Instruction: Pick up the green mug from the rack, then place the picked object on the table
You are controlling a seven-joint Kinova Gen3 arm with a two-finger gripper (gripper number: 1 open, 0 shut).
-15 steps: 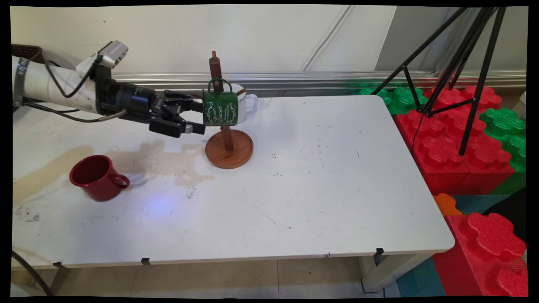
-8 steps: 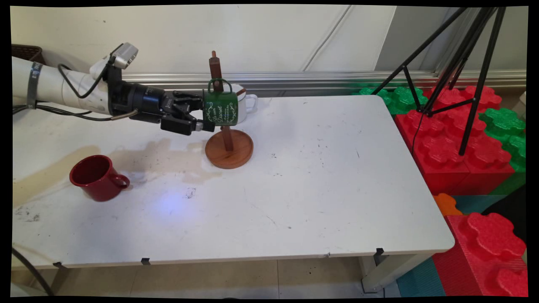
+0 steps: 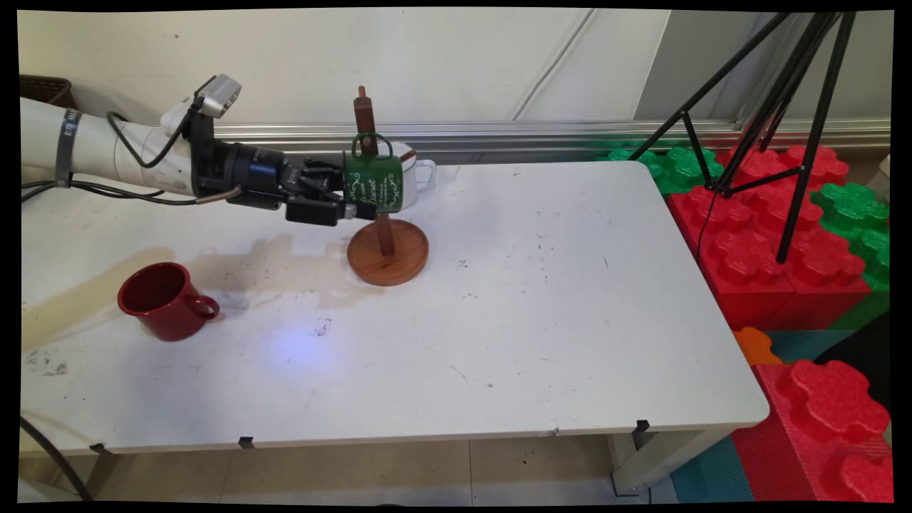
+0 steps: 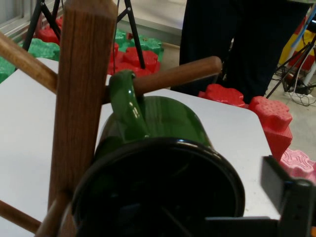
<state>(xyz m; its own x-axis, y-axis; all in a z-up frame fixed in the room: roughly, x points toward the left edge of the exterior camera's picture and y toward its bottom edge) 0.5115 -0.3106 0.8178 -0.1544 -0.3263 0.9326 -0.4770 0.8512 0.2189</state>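
The green mug (image 3: pixel 373 184) hangs by its handle on a peg of the wooden mug stand (image 3: pixel 385 242), which sits near the counter's (image 3: pixel 541 313) far edge, left of its middle. The hand (image 3: pixel 353 199) reaches in level from the left, right at the mug's open mouth, which faces it in the hand view; whether its fingers grip the rim I cannot tell. A white mug (image 3: pixel 417 171) stands just behind. A red mug (image 3: pixel 165 299) stands well apart, toward the left edge.
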